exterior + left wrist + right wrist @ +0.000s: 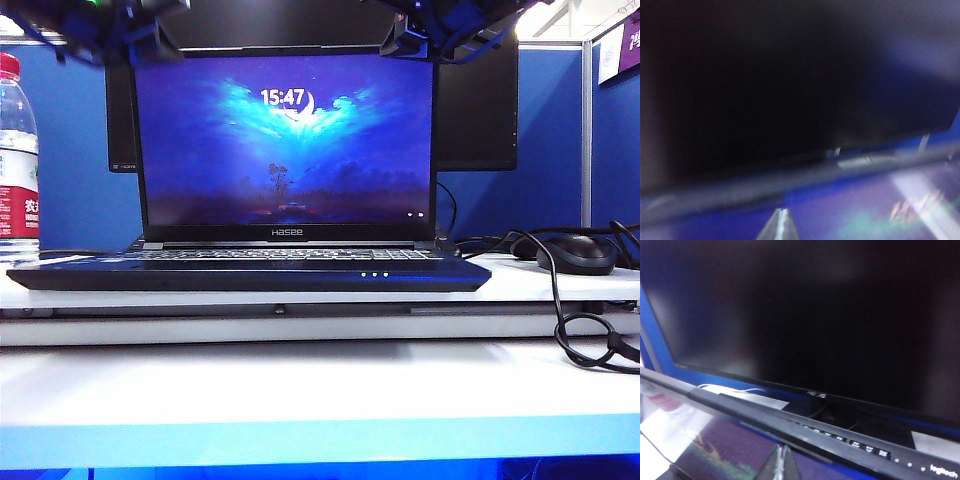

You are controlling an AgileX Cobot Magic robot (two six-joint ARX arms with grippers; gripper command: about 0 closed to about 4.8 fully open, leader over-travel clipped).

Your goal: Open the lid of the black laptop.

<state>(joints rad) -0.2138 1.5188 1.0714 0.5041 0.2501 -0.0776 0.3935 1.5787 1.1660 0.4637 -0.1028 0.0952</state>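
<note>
The black laptop (250,272) sits at the centre of the white desk (300,385) in the exterior view. The lid (285,145) stands upright and fully raised, its lit screen showing 15:47 above the "Hasee" mark.

Left gripper (95,30): at 11 o'clock, above the lid's top corner, cropped by the frame edge. Only a dark, blurred mass is visible. The left wrist view is heavily smeared; one pale fingertip (780,225) shows. The jaws are shut, holding nothing.

Right gripper (450,25): at 1 o'clock, above the opposite top corner, likewise cropped. The right wrist view shows one fingertip (782,465); the jaws are shut, holding nothing.

The monitor (805,315) stands behind the lid, mostly hidden by it in the exterior view. A keyboard (850,442) lies below the monitor. The bottle (15,160) at 9 o'clock is cut off. The mouse (575,253) and cable (585,340) lie at 3 o'clock.
</note>
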